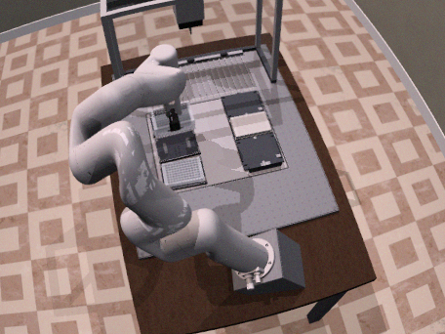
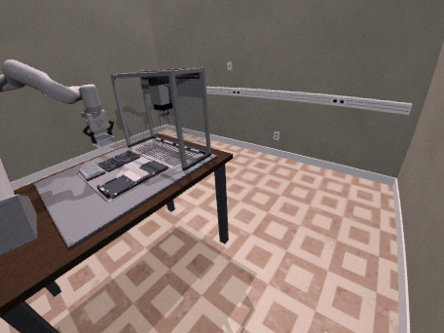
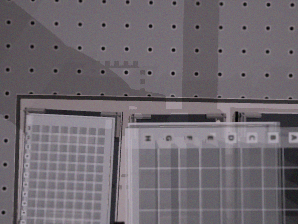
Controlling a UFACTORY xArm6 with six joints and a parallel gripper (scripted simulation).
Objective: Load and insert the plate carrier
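Note:
My gripper (image 1: 173, 121) (image 2: 99, 133) is shut on the pale deep-well block C51 (image 1: 161, 123) (image 2: 105, 140) (image 3: 210, 175) and holds it level, well above the far end of the nest row. My fingers do not show in the wrist view. The 96-well plate C15 (image 1: 182, 172) (image 2: 92, 172) (image 3: 67, 170) sits in nest S1. Nest S2 (image 1: 178, 145) (image 2: 111, 164) is dark and empty. Carrier PC7 (image 1: 260, 153) (image 2: 117, 186) lies on the apron in front of the rails. The white plate C16 (image 1: 250, 124) (image 2: 135, 173) sits around its middle, and its two end parts are bare.
The loading rails (image 1: 220, 76) (image 2: 161, 152) lie under a grey frame (image 1: 277, 35) (image 2: 177, 118) with a hanging head (image 1: 189, 16). My arm's base box (image 1: 288, 260) stands at the near table edge. My arm arches over the left side of the nests.

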